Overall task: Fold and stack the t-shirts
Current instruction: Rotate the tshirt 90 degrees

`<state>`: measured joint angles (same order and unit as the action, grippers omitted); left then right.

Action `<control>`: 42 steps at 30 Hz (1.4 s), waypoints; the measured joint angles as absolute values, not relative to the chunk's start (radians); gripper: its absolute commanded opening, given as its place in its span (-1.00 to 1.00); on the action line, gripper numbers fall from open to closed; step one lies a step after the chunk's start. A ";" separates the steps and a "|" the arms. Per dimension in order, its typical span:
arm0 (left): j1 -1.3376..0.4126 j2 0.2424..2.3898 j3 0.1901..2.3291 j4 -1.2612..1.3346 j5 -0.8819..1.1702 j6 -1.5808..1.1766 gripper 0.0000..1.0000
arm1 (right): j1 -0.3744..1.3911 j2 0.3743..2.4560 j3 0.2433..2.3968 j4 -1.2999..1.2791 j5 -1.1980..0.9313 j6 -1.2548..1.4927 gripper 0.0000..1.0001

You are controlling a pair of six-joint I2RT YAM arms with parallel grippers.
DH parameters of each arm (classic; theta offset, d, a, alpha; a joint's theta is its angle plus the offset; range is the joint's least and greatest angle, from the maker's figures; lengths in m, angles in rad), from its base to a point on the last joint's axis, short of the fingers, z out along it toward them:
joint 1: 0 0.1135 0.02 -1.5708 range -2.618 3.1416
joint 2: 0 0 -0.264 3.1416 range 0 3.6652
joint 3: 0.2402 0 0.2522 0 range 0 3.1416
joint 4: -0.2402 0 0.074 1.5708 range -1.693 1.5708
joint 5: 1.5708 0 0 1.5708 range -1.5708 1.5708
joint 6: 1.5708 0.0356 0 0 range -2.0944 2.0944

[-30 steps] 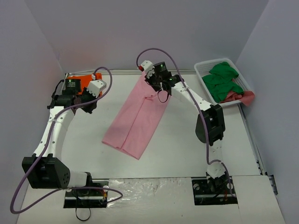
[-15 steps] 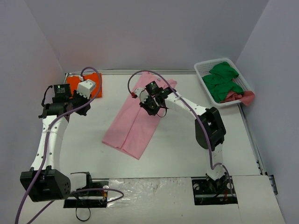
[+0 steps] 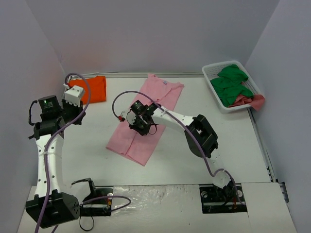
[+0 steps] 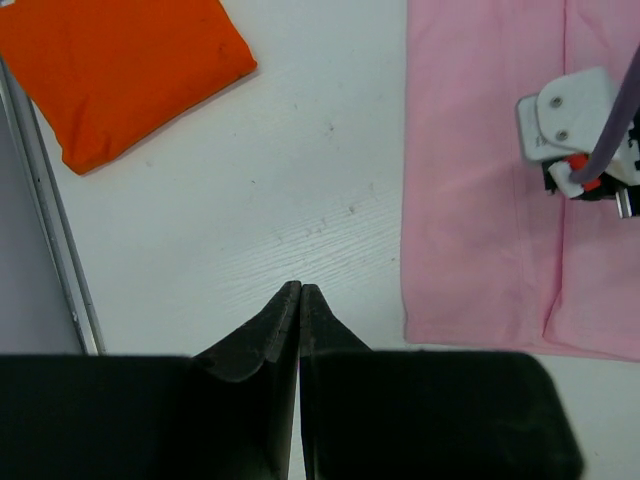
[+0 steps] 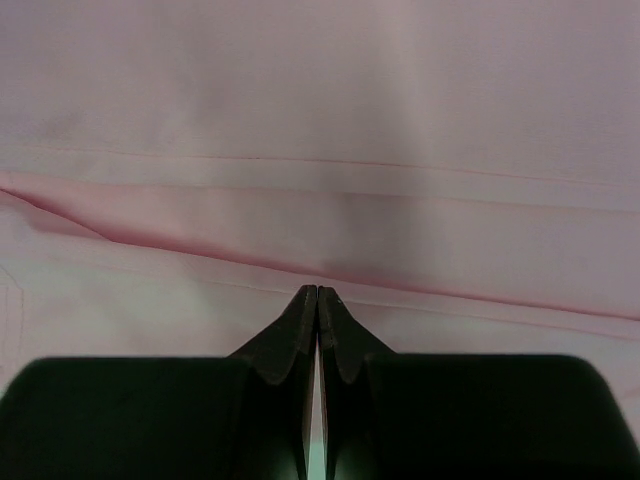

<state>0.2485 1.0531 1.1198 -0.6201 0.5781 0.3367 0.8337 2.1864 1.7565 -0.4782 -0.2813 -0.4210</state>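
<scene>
The light pink t-shirt [image 3: 146, 119] lies flat on the table, folded lengthwise into a long strip running from back right to front left. My right gripper [image 3: 136, 122] is shut and low over its middle; in the right wrist view the closed tips [image 5: 317, 291] sit at a fold line of the pink cloth [image 5: 320, 120], with nothing seen between them. The orange t-shirt [image 3: 91, 89] lies folded at the back left. My left gripper [image 3: 77, 106] is shut and empty over bare table [image 4: 300, 286], between the orange shirt [image 4: 120, 70] and the pink shirt [image 4: 480, 200].
A white slatted basket [image 3: 211, 73] at the back right holds green cloth [image 3: 233, 85] and a pinkish-red cloth [image 3: 252, 101] hanging over its near rim. Grey walls close in the table at the left, back and right. A metal rail [image 4: 50, 230] runs along the left edge.
The right gripper has let the pink shirt's far end down flat and slid along it toward the near left. The left arm has moved left and a little up.
</scene>
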 measured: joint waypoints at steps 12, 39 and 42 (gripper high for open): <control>0.299 1.021 1.092 -0.589 0.659 0.308 -0.95 | 0.872 2.214 1.712 -0.467 -0.286 -0.425 -1.00; 0.303 1.008 1.083 -0.569 0.759 0.259 -0.95 | 0.666 2.086 1.513 -0.501 -0.299 -0.496 -1.00; 0.303 1.008 1.082 -0.567 0.770 0.253 -0.95 | 0.648 2.085 1.513 -0.511 -0.290 -0.509 -1.00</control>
<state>0.3035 1.0080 1.0824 -0.5671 0.7696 0.2531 0.6483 2.0850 1.5127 -0.5106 -0.2901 -0.5091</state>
